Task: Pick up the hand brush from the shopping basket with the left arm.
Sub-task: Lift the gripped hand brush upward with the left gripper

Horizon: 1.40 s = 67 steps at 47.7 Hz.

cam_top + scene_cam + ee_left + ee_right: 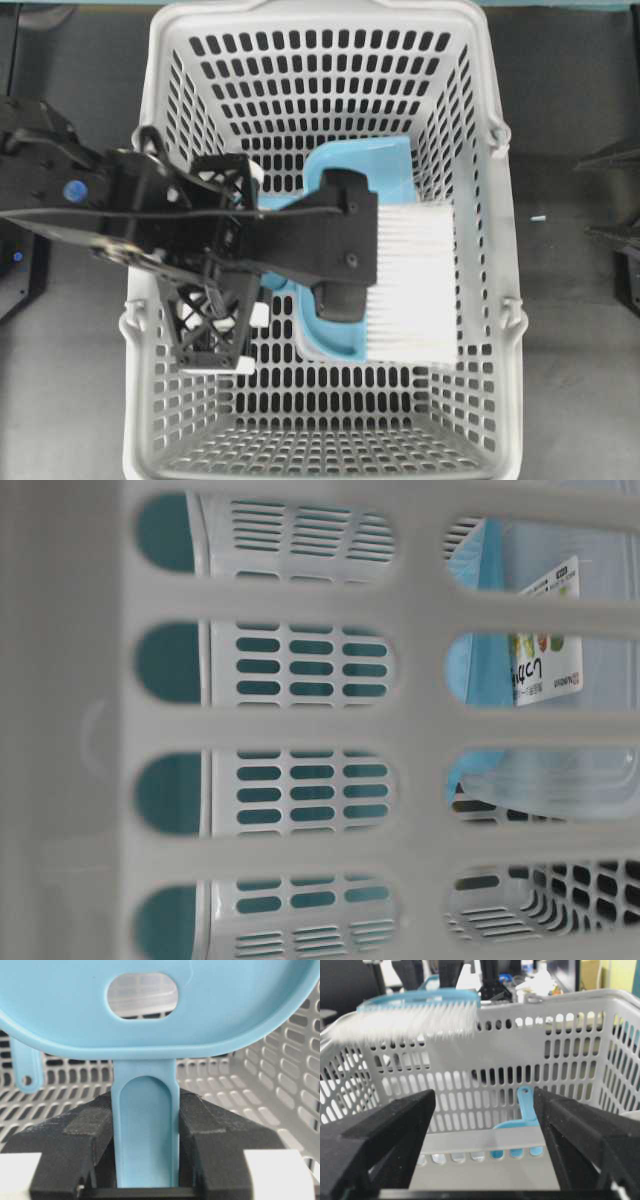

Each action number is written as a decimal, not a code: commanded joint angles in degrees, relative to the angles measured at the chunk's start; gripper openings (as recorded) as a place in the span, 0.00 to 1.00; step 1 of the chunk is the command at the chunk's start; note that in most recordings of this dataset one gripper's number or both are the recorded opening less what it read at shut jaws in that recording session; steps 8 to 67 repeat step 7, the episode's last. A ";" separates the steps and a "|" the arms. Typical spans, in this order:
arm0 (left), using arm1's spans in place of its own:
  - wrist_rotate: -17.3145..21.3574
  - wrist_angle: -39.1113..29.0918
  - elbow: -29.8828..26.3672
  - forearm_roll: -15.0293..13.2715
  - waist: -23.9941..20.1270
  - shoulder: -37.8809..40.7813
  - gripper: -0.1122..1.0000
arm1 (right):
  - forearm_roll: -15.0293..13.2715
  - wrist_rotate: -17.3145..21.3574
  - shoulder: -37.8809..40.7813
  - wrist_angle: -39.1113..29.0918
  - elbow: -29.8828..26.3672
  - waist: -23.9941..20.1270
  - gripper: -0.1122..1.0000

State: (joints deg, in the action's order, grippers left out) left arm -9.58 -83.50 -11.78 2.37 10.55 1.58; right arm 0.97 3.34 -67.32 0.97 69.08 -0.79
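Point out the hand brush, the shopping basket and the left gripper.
hand brush (415, 280): overhead view, on its white bristle block.
shopping basket (310, 22): overhead view, on the far rim.
left gripper (145, 1160): left wrist view, between the black fingertips clamped on the brush's blue handle.

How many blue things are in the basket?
2. The left gripper holds the brush up by the basket rim. A thin-handled blue piece sits lower inside. The left arm may hide more.
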 commanded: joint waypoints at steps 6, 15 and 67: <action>0.09 0.09 -1.05 0.18 0.00 -0.35 0.32 | 0.18 0.09 0.09 0.26 -0.62 -0.09 0.78; 0.09 0.09 -1.05 0.18 -0.09 -0.26 0.32 | 0.18 0.09 0.00 0.26 -0.62 -0.09 0.78; 0.09 0.09 -1.05 0.18 -0.09 -0.26 0.32 | 0.18 0.09 0.00 0.26 -0.62 -0.09 0.78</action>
